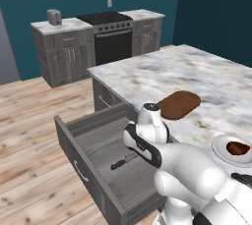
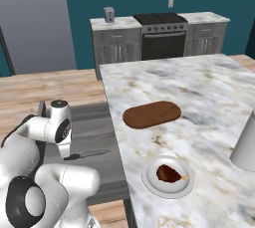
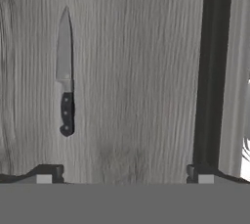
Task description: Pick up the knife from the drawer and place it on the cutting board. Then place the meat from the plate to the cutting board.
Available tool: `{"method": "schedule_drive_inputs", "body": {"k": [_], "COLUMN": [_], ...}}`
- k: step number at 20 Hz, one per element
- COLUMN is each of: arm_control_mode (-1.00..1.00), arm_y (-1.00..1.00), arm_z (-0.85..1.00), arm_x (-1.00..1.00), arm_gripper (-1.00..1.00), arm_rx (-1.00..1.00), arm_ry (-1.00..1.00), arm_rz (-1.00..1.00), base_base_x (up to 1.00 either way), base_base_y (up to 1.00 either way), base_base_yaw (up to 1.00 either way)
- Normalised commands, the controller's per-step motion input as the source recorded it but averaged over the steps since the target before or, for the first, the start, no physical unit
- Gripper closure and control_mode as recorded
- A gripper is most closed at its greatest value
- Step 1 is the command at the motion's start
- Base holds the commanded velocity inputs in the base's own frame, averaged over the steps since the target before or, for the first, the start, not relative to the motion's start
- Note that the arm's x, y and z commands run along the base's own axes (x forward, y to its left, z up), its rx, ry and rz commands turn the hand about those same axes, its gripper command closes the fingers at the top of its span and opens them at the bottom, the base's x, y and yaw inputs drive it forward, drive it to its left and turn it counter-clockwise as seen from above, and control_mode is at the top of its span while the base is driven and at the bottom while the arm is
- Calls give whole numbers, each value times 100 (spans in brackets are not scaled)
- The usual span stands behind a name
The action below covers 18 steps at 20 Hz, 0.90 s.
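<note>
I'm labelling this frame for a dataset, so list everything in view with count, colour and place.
knife: one, dark handle, grey blade, flat on the drawer floor
drawer: one, grey wood-grain, pulled open below the island
cutting board: one, reddish-brown, on the island top
plate: one, white, on the island near the robot
meat: one, dark reddish-brown, on the plate
island counter: one, marbled white
stove: one, dark, against the teal wall
toaster: one, grey, on the back counter
grey container: one, at the island's right edge
gripper: one, dark tips, open, above the drawer floor beside the knife
</note>
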Motion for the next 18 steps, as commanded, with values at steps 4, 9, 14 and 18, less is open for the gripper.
{"method": "schedule_drive_inputs", "body": {"k": [4,9,14,18], "arm_control_mode": [-100,-100,-100,-100], "arm_y": [0,0,0,0], "arm_z": [-34,-21,-15,-31], "arm_x": [11,7,0,0], "arm_gripper": [-100,-100,-100,-100], "arm_rx": [-6,-4,1,4], "arm_ry": [0,0,4,11], "arm_rz": [0,0,0,0], "base_base_x": [0,0,0,0], "base_base_y": [0,0,0,0], "base_base_yaw": [0,0,0,0]}}
